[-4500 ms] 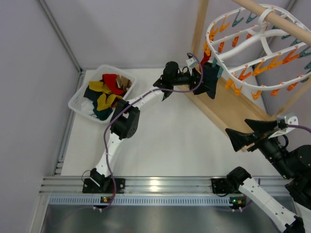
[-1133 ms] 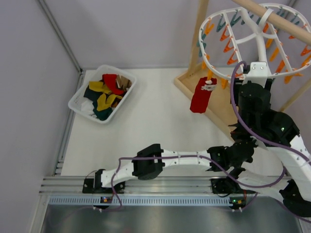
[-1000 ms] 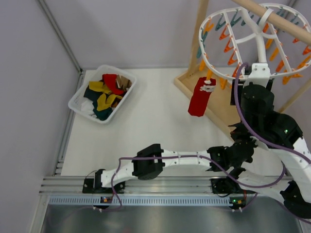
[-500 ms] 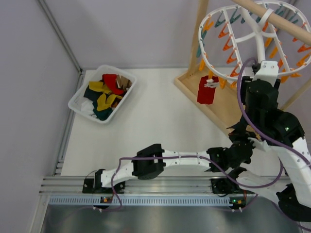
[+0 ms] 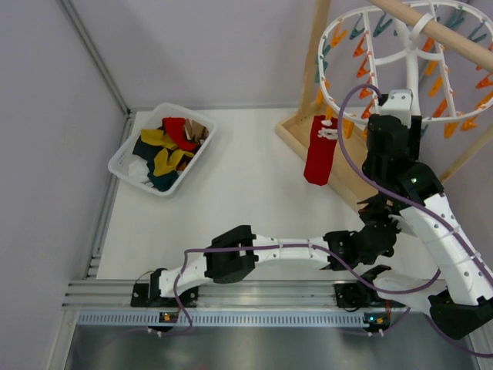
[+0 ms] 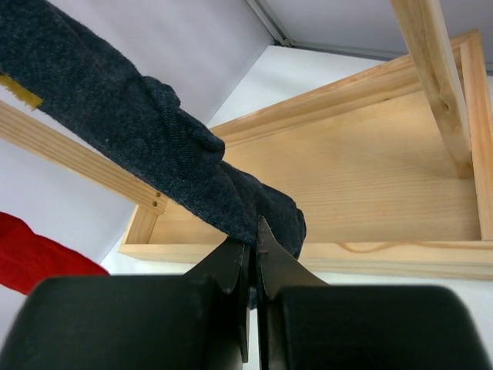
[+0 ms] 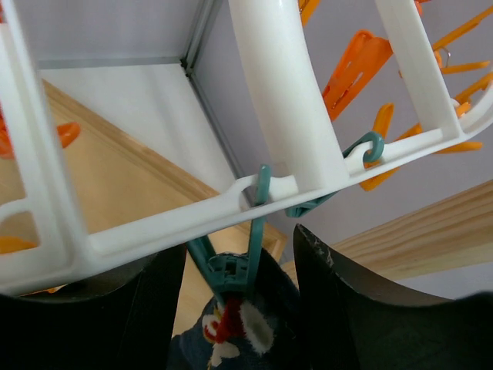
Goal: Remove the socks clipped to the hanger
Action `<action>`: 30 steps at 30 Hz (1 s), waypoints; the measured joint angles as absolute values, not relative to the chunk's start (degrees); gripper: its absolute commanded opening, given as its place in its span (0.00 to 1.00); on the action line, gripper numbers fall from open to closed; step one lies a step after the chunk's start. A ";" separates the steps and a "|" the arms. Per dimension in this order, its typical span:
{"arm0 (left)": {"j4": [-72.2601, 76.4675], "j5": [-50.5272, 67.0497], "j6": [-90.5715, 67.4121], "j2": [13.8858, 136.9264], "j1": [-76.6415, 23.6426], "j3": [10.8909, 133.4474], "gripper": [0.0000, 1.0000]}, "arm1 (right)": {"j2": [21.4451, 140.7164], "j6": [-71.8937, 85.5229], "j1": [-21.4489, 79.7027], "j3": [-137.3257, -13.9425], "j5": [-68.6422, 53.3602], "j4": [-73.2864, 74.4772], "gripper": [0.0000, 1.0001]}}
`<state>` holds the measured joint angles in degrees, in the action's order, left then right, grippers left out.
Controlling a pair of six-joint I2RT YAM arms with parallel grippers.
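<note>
**Right gripper (image 7: 235, 254) straddles a teal plastic clip (image 7: 231, 271); left gripper (image 6: 253, 231) pinches the dark navy knitted sock (image 6: 154, 131)**

Right jaws stand apart, one black finger on each side of the teal clip, which dangles from the white plastic oval hanger (image 7: 277, 100). That clip bites the navy sock's cuff, where a white-and-red pattern shows. Whether the fingers already press it, I cannot tell.

Lower down, the left jaws are together on the toe edge of what seems the same sock. The sock runs taut up and leftward from them.

The step in hand looks like freeing this navy sock. The next move calls for a squeeze on the clip's upper legs, so its mouth opens. The left gripper would then draw the toe down and away. A gentle, straight pull seems wise, since the hanger hangs from a hook and may swing.

Bare orange plastic clips (image 7: 362, 62) crowd the rim beside the teal one.

A red fabric sock with a white mark (image 5: 318, 158) hangs clipped at the hanger's near-left rim, just left of the right arm and not yet taken.

The pale wooden stand (image 6: 362, 177) has its tray right under the left gripper.

A white plastic basket (image 5: 123, 158) of loose socks (image 5: 166, 150) sits far left, well apart. The right arm crosses over the left wrist. The tray's rim and the red sock lie on the way to the basket.
</note>
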<state>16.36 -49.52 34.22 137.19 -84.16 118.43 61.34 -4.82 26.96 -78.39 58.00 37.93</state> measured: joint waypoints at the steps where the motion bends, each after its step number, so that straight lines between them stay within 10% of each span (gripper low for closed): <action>1: 16.36 -49.41 34.13 137.08 -84.20 118.08 0.00 | 61.28 -5.69 26.70 -77.52 58.39 36.27 0.54; 11: 16.45 -48.88 33.43 135.57 -84.55 115.92 0.00 | 60.73 -10.55 25.32 -75.42 58.30 30.09 0.41; 13: 16.45 -48.86 33.23 135.48 -84.58 115.92 0.00 | 60.73 -10.66 25.32 -75.42 57.76 29.95 0.28; 14: 16.45 -48.86 33.15 135.48 -84.58 115.92 0.00 | 60.73 -10.76 25.32 -75.42 57.54 29.93 0.06; 16: 16.25 -48.69 32.93 135.50 -84.60 115.92 0.00 | 60.71 -10.85 25.26 -75.40 57.32 29.12 0.00; 24: 15.86 -48.80 31.29 135.26 -84.73 114.24 0.00 | 58.26 -9.85 25.19 -74.59 55.55 28.32 0.01; 30: 10.28 -49.34 22.39 129.32 -82.08 102.52 0.00 | 56.77 -7.09 25.19 -74.50 53.06 28.77 0.27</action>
